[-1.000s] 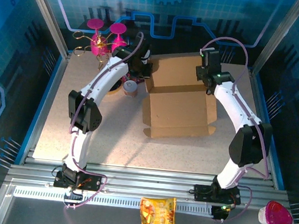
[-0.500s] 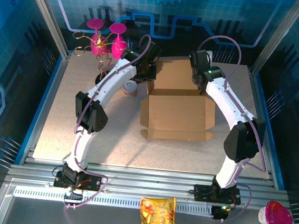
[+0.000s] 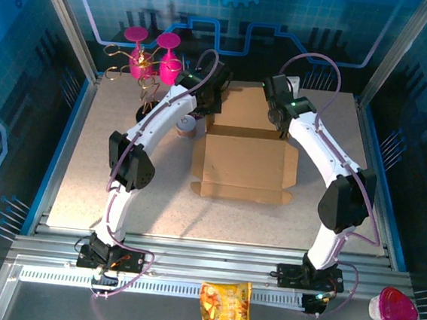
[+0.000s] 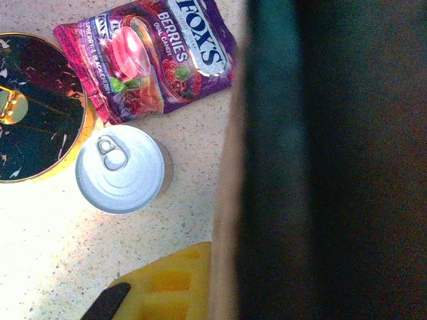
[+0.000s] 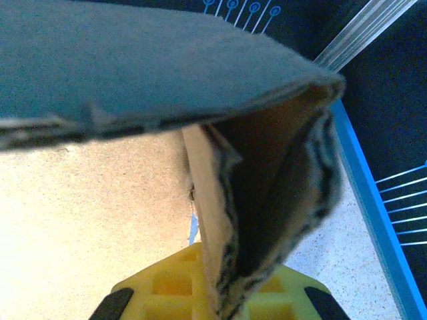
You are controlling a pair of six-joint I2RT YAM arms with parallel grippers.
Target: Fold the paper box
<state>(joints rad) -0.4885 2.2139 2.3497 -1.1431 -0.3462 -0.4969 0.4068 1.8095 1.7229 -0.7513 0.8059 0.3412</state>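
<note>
The paper box (image 3: 243,163) is a brown cardboard sheet lying mid-table, its rear panel (image 3: 243,108) lifted between my two arms. My left gripper (image 3: 208,101) is shut on the panel's left edge. In the left wrist view one yellow finger (image 4: 170,283) presses against the cardboard edge (image 4: 227,200); the other finger is hidden behind the dark panel. My right gripper (image 3: 276,110) is shut on the panel's right side. In the right wrist view a bent cardboard flap (image 5: 220,193) is pinched between the yellow fingers (image 5: 170,293).
Just left of the box stand a silver-topped can (image 4: 120,169) (image 3: 186,125), a purple candy bag (image 4: 150,57) and a black gold-rimmed tin (image 4: 33,107). Pink glasses on a gold rack (image 3: 149,57) stand back left. A snack bag (image 3: 224,306) and a pink-lidded cup (image 3: 394,307) lie off the table in front.
The box has slid left. My right gripper moved left and my left gripper slightly right, bringing the rear panel's sides closer.
</note>
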